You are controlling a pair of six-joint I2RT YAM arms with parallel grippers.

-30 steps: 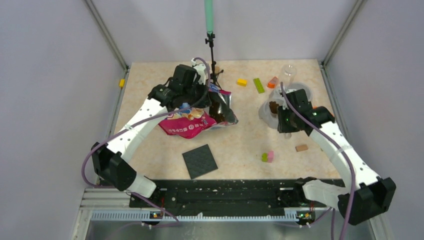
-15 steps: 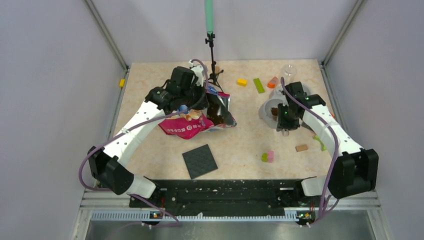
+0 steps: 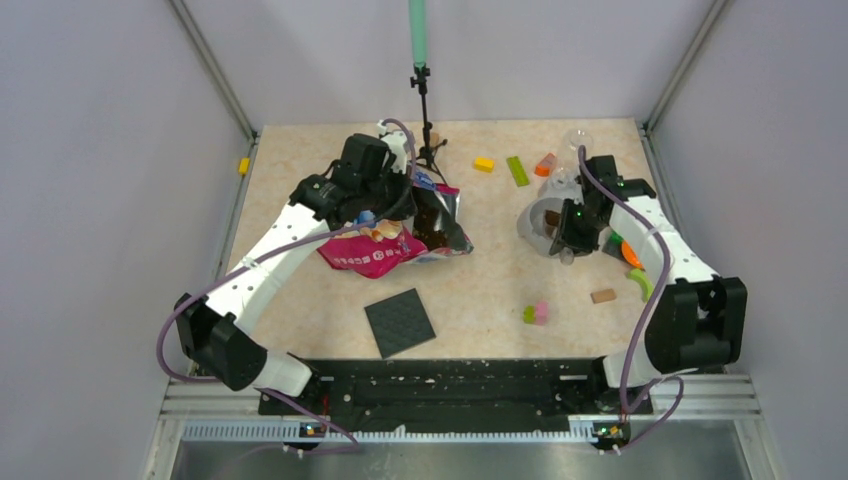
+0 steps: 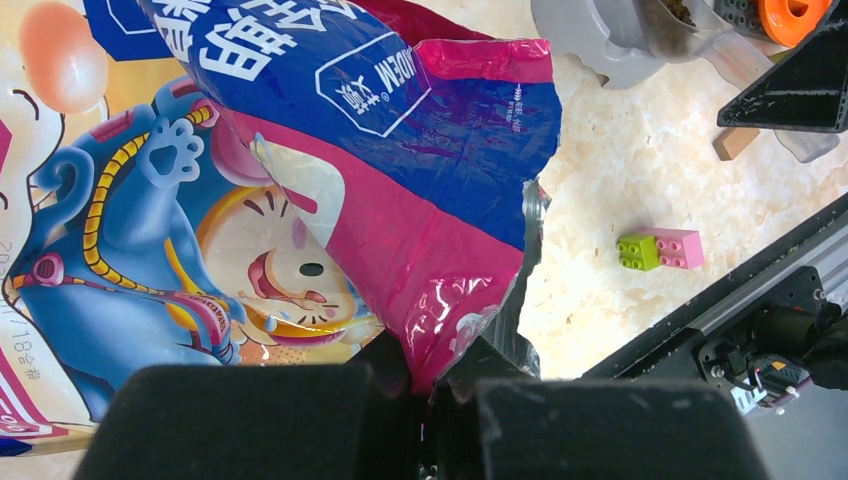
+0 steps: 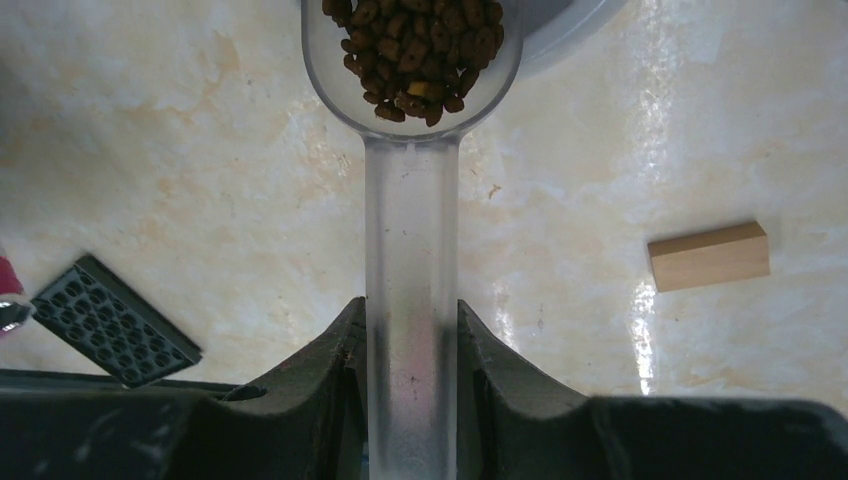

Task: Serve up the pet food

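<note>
The kibble was small dark brown pellets, one or two paler, heaped in the round cup of a clear plastic scoop. The cup reached over the edge of a grey bowl on the right side of the worktop. More dark brown showed in the open mouth of the bag, a glossy pink-and-blue cartoon-printed one. It lay crumpled on the left side, well apart from the bowl.

The bag is laid on the table's left half, the bowl on the right; a mat is set before the bag, blocks behind the bowl.
</note>
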